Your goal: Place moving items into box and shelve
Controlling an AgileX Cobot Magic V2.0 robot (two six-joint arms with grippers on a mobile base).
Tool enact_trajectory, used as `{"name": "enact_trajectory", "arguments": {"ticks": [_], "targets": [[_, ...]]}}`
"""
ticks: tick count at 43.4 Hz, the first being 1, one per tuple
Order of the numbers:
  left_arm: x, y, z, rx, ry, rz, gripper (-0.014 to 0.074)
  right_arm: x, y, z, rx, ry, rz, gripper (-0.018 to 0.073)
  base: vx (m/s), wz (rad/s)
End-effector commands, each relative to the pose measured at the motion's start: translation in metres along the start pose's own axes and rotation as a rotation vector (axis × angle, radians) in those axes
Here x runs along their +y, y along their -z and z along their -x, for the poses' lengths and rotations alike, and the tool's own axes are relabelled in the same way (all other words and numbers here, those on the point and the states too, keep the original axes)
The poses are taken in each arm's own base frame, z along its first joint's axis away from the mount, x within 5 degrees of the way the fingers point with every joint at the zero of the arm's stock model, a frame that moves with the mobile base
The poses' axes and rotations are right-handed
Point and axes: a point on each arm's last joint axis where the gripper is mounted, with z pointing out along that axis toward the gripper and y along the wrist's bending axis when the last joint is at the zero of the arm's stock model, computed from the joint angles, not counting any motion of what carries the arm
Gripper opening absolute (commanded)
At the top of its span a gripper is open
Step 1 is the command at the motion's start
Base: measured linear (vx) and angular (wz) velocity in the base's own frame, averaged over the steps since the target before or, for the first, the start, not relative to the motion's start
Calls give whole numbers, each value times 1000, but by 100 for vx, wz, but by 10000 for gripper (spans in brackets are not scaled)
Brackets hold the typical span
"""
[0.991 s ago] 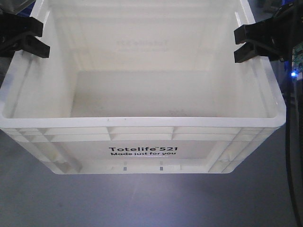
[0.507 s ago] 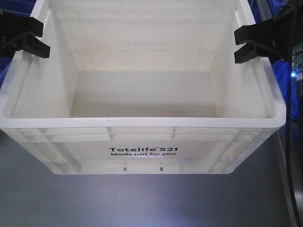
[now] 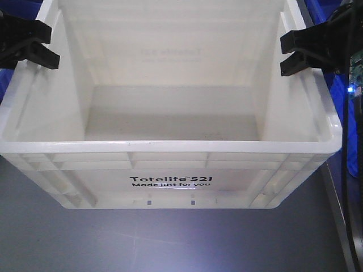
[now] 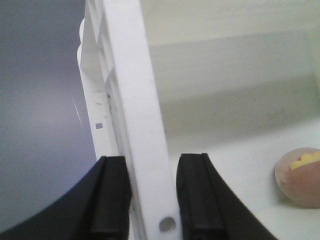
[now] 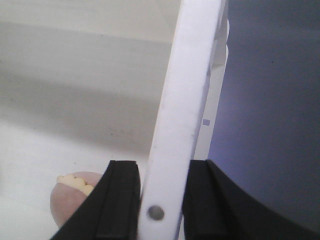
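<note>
I am looking at the left pincer (image 4: 152, 200) first. Its two black fingers (image 4: 112, 200) are squeezing the left wall of the box (image 4: 140, 100), one finger outside and one inside, both pressing on the white plastic. The right pincer (image 5: 160, 200) is doing the same on the other side. It is clamping the right wall of the box (image 5: 185, 100) between its two black fingers (image 5: 120, 200), just beside a small round hole in the wall.

In the front view, I am seeing the left pincer (image 3: 28, 42) biting the left rim and the right pincer (image 3: 300, 52) biting the right rim, both near the far end of the box (image 3: 170, 148). The box is sitting right in the middle, between the two arms, with its open top facing up. Black words (image 3: 170, 181) on its near side are saying "Totelife 521 Made just for you".

Inside the box, a round pink thing (image 4: 300, 177) with a bit of yellow on it is lying on the floor of the box. The right wrist view is showing it too (image 5: 72, 197). The front view is not showing it.

A grey surface (image 3: 170, 238) is showing below the box, but I cannot tell if the box is touching it. Blue shapes (image 3: 320, 11) are peeking out behind the far corners. A black cable (image 3: 347, 170) is hanging at the right edge, near a tiny blue light (image 3: 353, 89).
</note>
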Motion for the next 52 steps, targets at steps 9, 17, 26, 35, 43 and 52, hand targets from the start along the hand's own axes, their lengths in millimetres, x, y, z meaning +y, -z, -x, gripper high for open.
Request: {"name": "enact_trajectory", "arguments": {"ticks": [9, 17, 26, 35, 43, 52], "targets": [[-29, 30, 11, -186, 29, -192, -3, 23, 27, 13, -195, -24, 151, 0, 43, -13], [-29, 30, 11, -186, 29, -192, -3, 23, 27, 13, -195, -24, 151, 0, 44, -14], [-29, 30, 11, -186, 29, -192, -3, 23, 27, 13, -195, -24, 151, 0, 45, -11], [-29, 30, 11, -186, 29, -192, -3, 23, 27, 13, -195, -24, 151, 0, 46, -4], [-29, 30, 11, -186, 29, -192, -3, 23, 27, 13, -195, -24, 151, 0, 47, 2], [-29, 30, 11, -186, 29, -192, -3, 23, 27, 13, -195, -24, 151, 0, 48, 7]]}}
